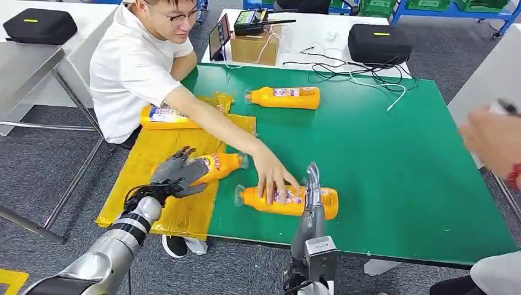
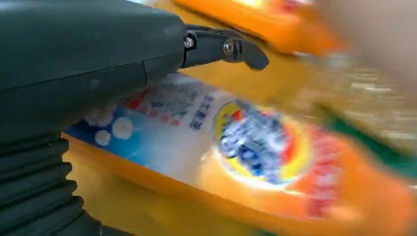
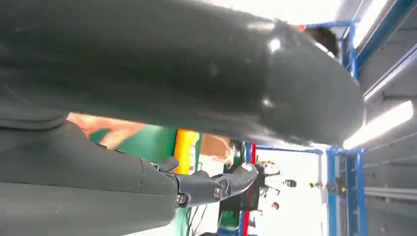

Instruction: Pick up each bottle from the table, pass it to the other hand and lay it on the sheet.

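An orange bottle (image 1: pixel 221 166) lies at the right edge of the yellow sheet (image 1: pixel 153 153). My left hand (image 1: pixel 178 175) covers its base end with fingers spread, and one finger (image 2: pixel 223 48) reaches out past the side of this bottle (image 2: pixel 236 157), its tip bent. A second orange bottle (image 1: pixel 255 200) lies on the green table (image 1: pixel 393 166) near the front edge, with a person's hand (image 1: pixel 273 178) resting on it. My right hand (image 1: pixel 313 184) stands edge-on at that bottle, fingers straight and holding nothing. A third bottle (image 1: pixel 285 97) lies further back on the table. Another bottle (image 1: pixel 163 115) lies on the sheet behind the person's arm.
A person in a white shirt (image 1: pixel 132 67) sits at the table's left and reaches across the sheet. Another person's hand (image 1: pixel 491 138) shows at the right edge. Behind the green table are a black case (image 1: pixel 378 43), a cardboard box (image 1: pixel 255 49) and cables (image 1: pixel 362 77).
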Controlling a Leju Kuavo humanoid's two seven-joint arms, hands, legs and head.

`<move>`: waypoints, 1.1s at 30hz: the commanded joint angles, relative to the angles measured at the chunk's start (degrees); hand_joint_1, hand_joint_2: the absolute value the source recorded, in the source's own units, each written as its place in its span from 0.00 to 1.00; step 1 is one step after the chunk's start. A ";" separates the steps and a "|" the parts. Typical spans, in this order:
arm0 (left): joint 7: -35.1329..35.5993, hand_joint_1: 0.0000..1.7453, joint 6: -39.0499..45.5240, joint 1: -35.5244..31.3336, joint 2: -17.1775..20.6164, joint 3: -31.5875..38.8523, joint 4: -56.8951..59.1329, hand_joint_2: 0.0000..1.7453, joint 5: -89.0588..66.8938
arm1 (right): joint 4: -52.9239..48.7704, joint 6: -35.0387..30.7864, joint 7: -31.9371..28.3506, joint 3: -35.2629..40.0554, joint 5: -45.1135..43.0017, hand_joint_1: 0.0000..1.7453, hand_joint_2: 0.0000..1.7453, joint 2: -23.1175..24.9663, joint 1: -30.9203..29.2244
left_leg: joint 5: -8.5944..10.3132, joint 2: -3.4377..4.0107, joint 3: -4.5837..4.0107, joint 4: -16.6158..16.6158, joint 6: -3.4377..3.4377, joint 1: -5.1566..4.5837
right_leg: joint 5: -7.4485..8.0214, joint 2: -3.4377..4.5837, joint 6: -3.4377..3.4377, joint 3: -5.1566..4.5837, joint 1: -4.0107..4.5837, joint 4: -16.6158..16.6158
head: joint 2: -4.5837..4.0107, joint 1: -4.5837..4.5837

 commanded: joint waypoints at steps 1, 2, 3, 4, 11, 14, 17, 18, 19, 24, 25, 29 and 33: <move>-9.81 0.00 13.41 10.09 -4.64 -4.53 -15.75 1.00 17.96 | 0.77 -1.55 -1.09 -3.21 0.73 0.00 0.00 -0.18 0.45 | 0.00 0.44 -0.29 0.02 -0.13 0.07 | 0.20 0.38 -0.09 -0.40 0.08 -0.04 | 0.00 0.00; -8.28 0.00 13.67 10.38 -4.53 -5.77 -17.38 1.00 18.47 | 0.71 -1.76 -1.09 -3.10 0.78 0.00 0.00 -0.21 0.49 | -0.05 0.44 -0.23 0.04 -0.14 0.03 | 0.21 0.37 0.02 -0.34 0.05 0.01 | 0.00 0.00; -11.42 0.00 21.74 10.96 -4.28 -7.40 -20.33 1.00 16.60 | 0.58 -1.87 -1.56 -2.82 0.73 0.00 0.00 -0.22 0.57 | -0.04 0.79 -0.42 0.02 -0.18 0.09 | 0.35 0.64 -0.01 -0.54 0.12 -0.06 | 0.00 0.00; -17.47 0.00 25.18 11.75 -6.39 -5.94 -26.00 1.00 24.00 | 0.10 -1.44 -2.15 -2.13 0.24 0.00 0.00 -0.33 0.80 | -0.09 0.88 -0.31 0.01 -0.15 0.04 | 0.38 0.64 -0.08 0.00 0.07 -0.05 | 0.00 -0.02; -20.08 0.00 32.62 13.16 -5.56 -12.95 -46.68 1.00 33.50 | 0.73 -2.75 -2.59 1.38 0.48 0.00 0.00 -1.55 0.41 | -0.13 1.16 -1.32 0.28 -0.15 0.22 | 0.47 0.93 -0.11 -1.03 0.24 0.12 | 0.00 0.00; -20.42 0.00 35.92 14.96 -5.98 -14.78 -53.09 1.00 36.19 | 1.99 -4.72 -2.62 1.83 2.34 0.00 0.00 -2.30 0.16 | -0.08 1.21 -1.46 0.24 -0.12 0.22 | 0.52 0.98 -0.07 -1.19 0.24 0.11 | 0.00 -0.02; -23.53 0.00 37.80 18.86 -9.19 -13.23 -55.70 1.00 30.49 | 3.73 -7.68 -2.31 3.73 10.04 0.00 0.00 -6.01 -0.64 | -0.09 1.28 -1.51 0.19 -0.13 0.24 | 0.53 1.05 -0.09 -1.24 0.27 0.05 | 0.00 -0.02; -23.87 0.00 37.80 19.51 -9.44 -13.31 -55.95 1.00 30.28 | 3.78 -7.46 -2.42 3.49 10.05 0.00 0.00 -6.43 -0.51 | -0.08 1.28 -1.44 0.12 -0.08 0.20 | 0.55 1.05 -0.04 -1.18 0.22 -0.03 | 0.00 -0.02; -23.95 0.00 37.80 19.65 -9.47 -13.30 -55.96 1.00 30.28 | 3.76 -7.34 -2.48 3.40 10.01 0.00 0.00 -6.55 -0.50 | -0.04 1.22 -1.45 0.07 -0.07 0.17 | 0.56 1.00 -0.02 -1.18 0.19 -0.05 | 0.02 0.00; -24.37 0.00 37.80 19.48 -9.32 -13.20 -55.51 1.00 30.70 | 3.55 -7.25 -2.51 3.22 10.01 0.00 0.00 -6.41 -0.39 | -0.05 1.23 -1.53 0.11 -0.11 0.19 | 0.56 1.00 -0.08 -1.25 0.21 -0.03 | 0.00 0.00; -26.03 0.00 37.80 20.40 -10.29 -12.23 -55.72 1.00 28.80 | 4.82 -9.67 -0.83 5.38 20.18 0.00 0.00 -8.98 -1.61 | -0.04 1.24 -1.57 0.10 -0.10 0.18 | 0.57 1.02 -0.06 -1.32 0.20 -0.02 | 0.02 0.00; -24.18 0.00 37.80 34.31 -9.57 -18.08 -60.17 1.00 22.06 | 10.29 -13.38 16.39 -3.08 53.29 0.00 1.00 -18.32 -3.01 | -0.06 1.33 -1.36 -0.06 -0.05 0.16 | 0.60 1.10 -0.01 -1.12 0.18 -0.22 | 0.00 -0.02; -22.68 0.00 37.80 39.28 -8.11 -19.69 -57.46 1.00 28.15 | 12.03 -11.86 21.46 -12.39 60.76 0.00 1.00 -22.24 -3.47 | -0.07 1.24 -1.36 -0.04 -0.01 0.07 | 0.53 1.01 0.04 -1.10 0.09 -0.21 | 0.00 0.00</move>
